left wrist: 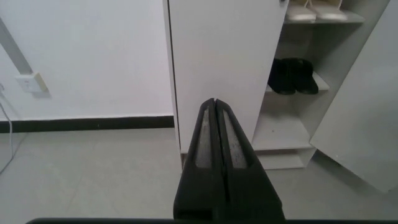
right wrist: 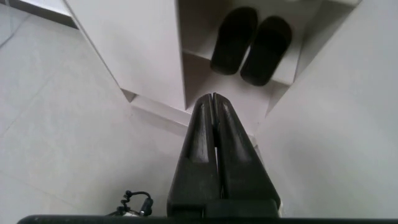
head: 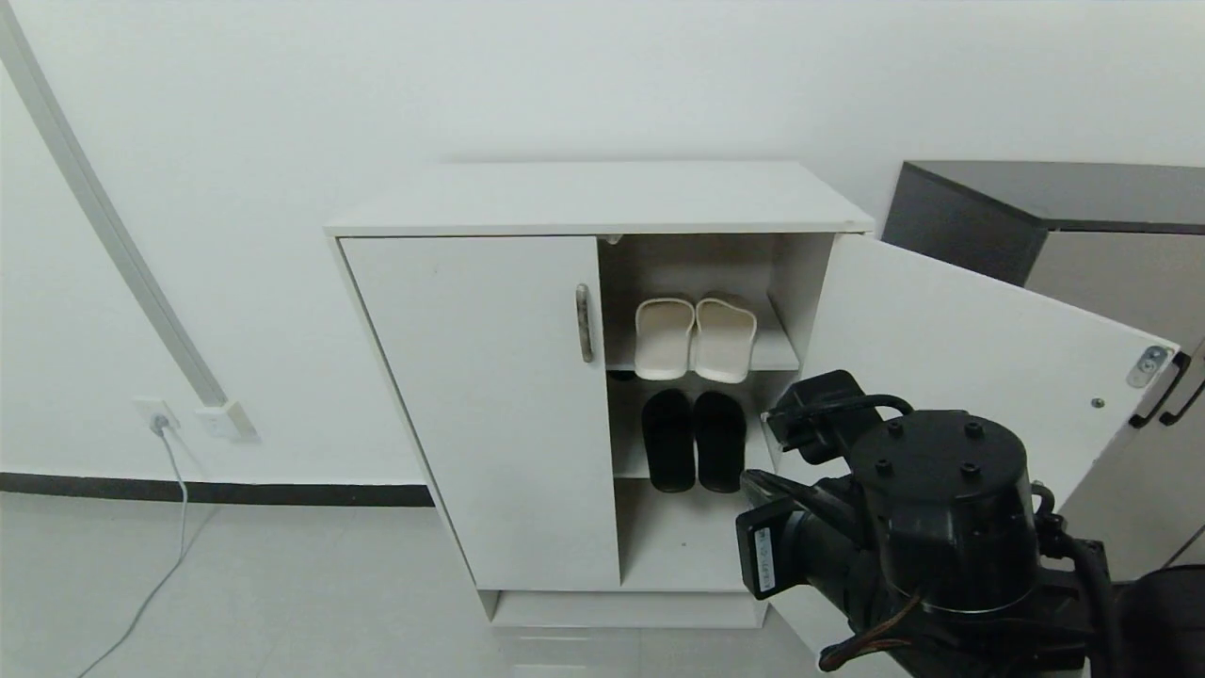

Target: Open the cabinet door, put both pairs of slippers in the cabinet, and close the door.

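In the middle of the head view you see the white cabinet (head: 602,198), with its right door (head: 951,348) swung open and its left door (head: 471,405) shut. The white slippers (head: 695,337) sit side by side on the top shelf, and the black slippers (head: 695,441) sit on the shelf just under them. Your right gripper (right wrist: 213,99) has its fingers pressed together, holding nothing, near the black pair, and your left gripper (left wrist: 214,102) is the same, facing the shut door.
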